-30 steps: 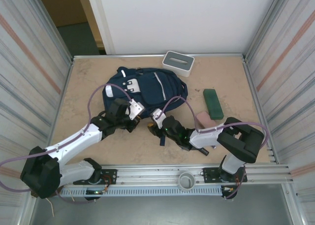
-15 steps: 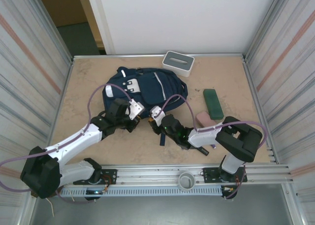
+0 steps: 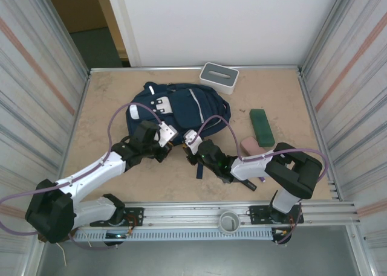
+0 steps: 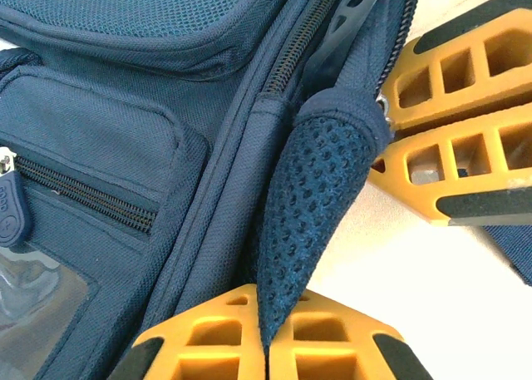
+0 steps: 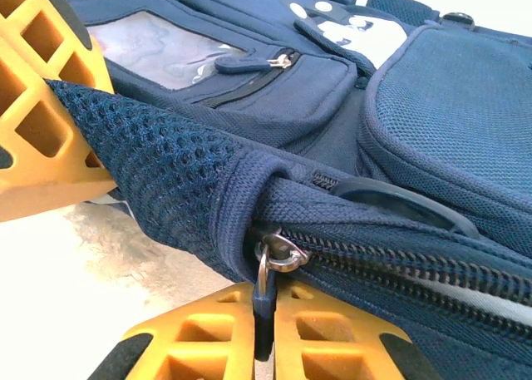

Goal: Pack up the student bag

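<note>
In the last 1 second the right gripper (image 5: 264, 326) had closed, pinching the zip pull (image 5: 265, 297) of the bag (image 3: 175, 104) lying on the table (image 3: 284, 95), while the left gripper (image 4: 268, 347) stayed pinched on its mesh tab (image 4: 312, 189), so unzipping could likely begin.

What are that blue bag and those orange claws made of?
The student bag looks like matte woven navy fabric, probably nylon or polyester: the weave and stitched seams show. Its corner tab is open mesh. The grippers' orange fingers look like hard matte plastic with moulded hollow cells.
</note>
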Robot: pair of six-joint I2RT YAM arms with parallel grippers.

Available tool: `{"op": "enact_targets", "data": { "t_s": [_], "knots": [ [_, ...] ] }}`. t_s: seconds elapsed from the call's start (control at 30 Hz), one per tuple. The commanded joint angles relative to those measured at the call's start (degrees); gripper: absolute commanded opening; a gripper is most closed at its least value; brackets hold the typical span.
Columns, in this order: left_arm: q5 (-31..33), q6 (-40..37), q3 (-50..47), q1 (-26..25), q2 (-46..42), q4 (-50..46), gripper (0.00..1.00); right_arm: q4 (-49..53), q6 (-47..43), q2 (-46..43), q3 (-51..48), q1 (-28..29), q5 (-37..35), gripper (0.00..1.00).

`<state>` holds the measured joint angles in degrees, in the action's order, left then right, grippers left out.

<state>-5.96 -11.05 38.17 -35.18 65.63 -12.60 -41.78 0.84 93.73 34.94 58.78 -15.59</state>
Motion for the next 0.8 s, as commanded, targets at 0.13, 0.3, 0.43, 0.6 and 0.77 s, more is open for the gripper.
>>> {"op": "enact_targets", "data": {
  "t_s": [0.13, 0.3, 0.43, 0.6, 0.77],
  "knots": [
    [-1.33, 0.99, 1.63, 0.42, -0.63, 5.22, 0.0, -0.5, -0.12, 0.24, 2.57, -0.53, -0.1, 0.09],
    [0.39, 0.61, 1.38, 0.38, -0.76, 5.29, 0.0, 1.34, 0.76, -1.79, 0.83, -1.33, -2.33, 0.0],
    [1.78, -0.75, 0.77, 0.38, -1.0, 5.48, 0.0, 5.47, 3.57, -5.17, -1.24, -3.57, -2.57, 0.0],
    [4.66, -1.95, -0.44, 0.97, -2.0, 6.16, 0.0, 11.88, 6.24, -9.21, -3.98, -6.6, -3.01, 0.0],
    [7.88, -1.99, -1.77, 1.64, -3.03, 7.31, 0.0, 21.23, 12.37, -13.11, -5.08, -12.16, -2.54, 0.0]
  ]
}}
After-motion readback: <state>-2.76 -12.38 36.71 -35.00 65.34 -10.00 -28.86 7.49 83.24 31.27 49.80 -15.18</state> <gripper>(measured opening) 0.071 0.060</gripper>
